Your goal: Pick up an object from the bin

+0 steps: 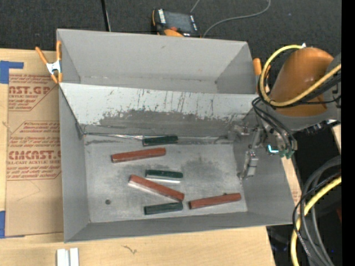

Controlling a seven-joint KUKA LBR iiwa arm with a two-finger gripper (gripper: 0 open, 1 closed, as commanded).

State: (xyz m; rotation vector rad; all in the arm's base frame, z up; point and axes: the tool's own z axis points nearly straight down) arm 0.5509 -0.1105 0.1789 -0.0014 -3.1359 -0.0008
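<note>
My gripper [248,168] hangs by the bin's right wall, above the bare floor and touching no loose thing. Nearest to it is a red-brown flat bar [215,200], lying below and to its left near the front wall. Further left, a dark green bar [163,208] lies along the front. A longer red-brown bar [156,188] with a pale strip beside it slants just above that one.
In the middle-left lie a dark green bar with a white edge [163,174] and another red-brown bar [138,155]. A third dark green bar [161,141] rests against the back wall. The arm, with its orange cover and cables, stands over the right rim.
</note>
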